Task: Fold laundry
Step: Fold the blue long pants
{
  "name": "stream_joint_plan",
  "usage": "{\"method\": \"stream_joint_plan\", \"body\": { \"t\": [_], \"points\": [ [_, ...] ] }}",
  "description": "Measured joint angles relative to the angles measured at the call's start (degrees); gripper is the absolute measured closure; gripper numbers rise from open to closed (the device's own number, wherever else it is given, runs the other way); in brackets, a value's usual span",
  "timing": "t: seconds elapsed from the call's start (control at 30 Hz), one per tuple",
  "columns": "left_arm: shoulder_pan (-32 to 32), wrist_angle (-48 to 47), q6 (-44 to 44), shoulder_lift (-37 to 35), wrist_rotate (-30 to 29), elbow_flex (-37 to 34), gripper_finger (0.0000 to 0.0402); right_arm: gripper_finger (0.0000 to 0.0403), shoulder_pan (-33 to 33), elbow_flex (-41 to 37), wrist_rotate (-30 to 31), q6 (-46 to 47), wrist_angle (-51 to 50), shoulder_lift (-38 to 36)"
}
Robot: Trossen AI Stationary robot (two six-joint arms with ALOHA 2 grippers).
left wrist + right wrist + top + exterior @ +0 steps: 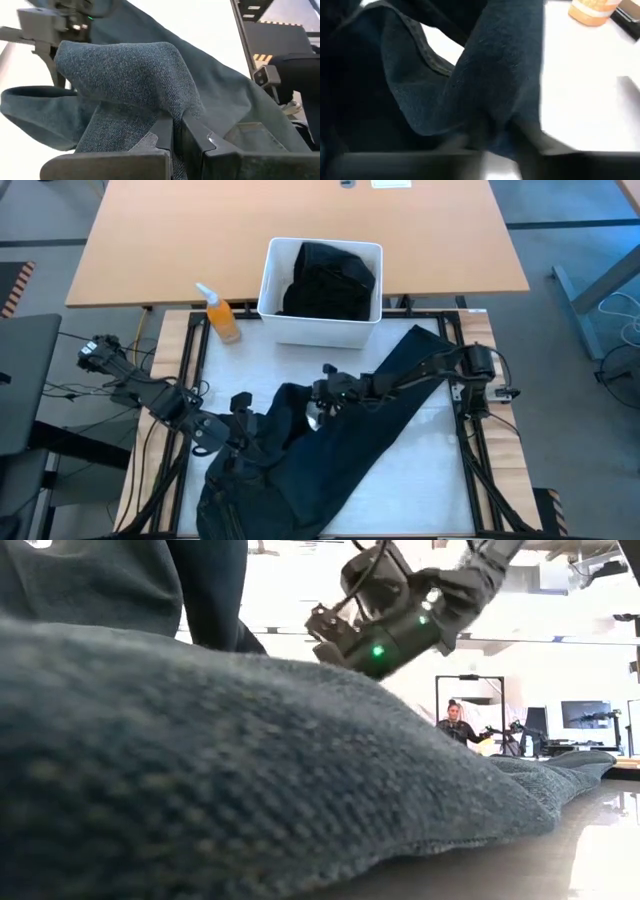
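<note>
With black clothing (330, 280) waiting in the white bin (272, 285), the left gripper (177, 137) is pinching the dark navy trousers (390, 415) sprawling unfolded across the table (440, 470) while the right gripper (325, 395) is closing on them, folding barely begun.

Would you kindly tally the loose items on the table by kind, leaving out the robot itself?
Dark navy fabric trousers: 1
Black garment bundle: 1
White plastic rectangular bin: 1
Orange plastic spray bottle: 1
Total: 4
</note>
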Motion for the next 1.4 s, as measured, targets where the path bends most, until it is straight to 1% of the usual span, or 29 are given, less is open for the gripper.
{"method": "stream_joint_plan", "body": {
  "t": [0.03,0.07,0.17,0.27,0.37,0.43,0.5,0.57,0.63,0.73,0.8,0.87,0.93,1.0,1.03,1.13,1.23,1.33,1.4],
  "points": [
    [-0.3,0.0,0.1,0.0,0.1,0.0,0.0401,0.0370,-0.3,0.8,0.0,-1.1,-2.1,-1.1],
    [-0.6,0.1,0.3,-0.1,0.1,0.0,0.0401,0.0378,-0.5,1.3,0.0,-1.9,-3.9,-2.6],
    [-1.5,-0.1,0.3,-0.6,-0.2,0.0,0.0401,0.0381,-0.6,2.7,2.5,-4.9,-12.6,-9.1],
    [-2.5,-0.5,0.5,-1.1,-1.6,0.0,0.0401,0.0385,-0.3,5.1,8.4,-9.2,-26.4,-18.0],
    [-3.3,-0.7,2.0,-1.5,-3.5,0.0,0.0401,0.0385,0.7,9.6,16.4,-13.1,-38.7,-27.0],
    [-3.3,-0.3,3.2,-1.6,-4.8,0.0,0.0401,0.0385,2.2,13.5,20.3,-16.6,-42.5,-31.7],
    [-3.3,0.2,4.2,-1.7,-5.7,0.1,0.0401,0.0385,4.4,16.9,21.5,-20.8,-43.1,-34.6],
    [-3.3,0.8,5.4,-1.7,-5.6,0.1,0.0401,0.0385,7.0,19.0,21.5,-23.0,-43.0,-35.5],
    [-3.4,0.4,5.6,-1.7,-5.3,0.1,0.0401,0.0385,8.8,19.4,20.8,-22.2,-45.3,-35.3],
    [-3.4,-0.3,4.4,-1.7,-5.3,0.1,0.0401,0.0385,9.1,18.2,15.6,-14.0,-55.6,-33.0],
    [-3.7,-0.8,3.0,-1.7,-5.5,0.1,0.0401,0.0385,8.9,15.8,9.4,-6.2,-61.5,-31.0],
    [-4.1,-2.0,1.6,-1.4,-5.7,0.1,0.0401,0.0380,9.0,12.0,0.9,1.3,-64.6,-29.0],
    [-4.3,-2.8,0.0,-0.7,-5.9,0.1,0.0401,0.0362,9.4,7.9,-5.8,7.2,-64.0,-27.1],
    [-4.6,-3.7,-1.4,0.3,-6.0,0.1,0.0401,0.0339,10.4,4.4,-11.3,10.3,-63.0,-25.3],
    [-4.8,-3.9,-1.8,0.9,-5.9,0.1,0.0401,0.0328,10.7,3.4,-12.6,10.8,-62.4,-24.4],
    [-5.1,-3.8,-2.0,3.0,-4.4,0.0,0.0401,0.0303,10.9,2.6,-13.1,11.7,-63.0,-23.8],
    [-5.2,-4.0,-2.1,4.3,-3.9,0.0,0.0401,0.0290,10.3,4.0,-11.6,11.9,-65.7,-26.2],
    [-5.3,-4.9,-2.8,4.3,-4.3,0.0,0.0401,0.0287,9.8,6.2,-7.9,12.1,-69.8,-30.8],
    [-5.4,-5.6,-3.6,3.9,-4.6,0.0,0.0401,0.0287,9.7,6.6,-4.5,13.9,-72.1,-34.6]
  ]
}}
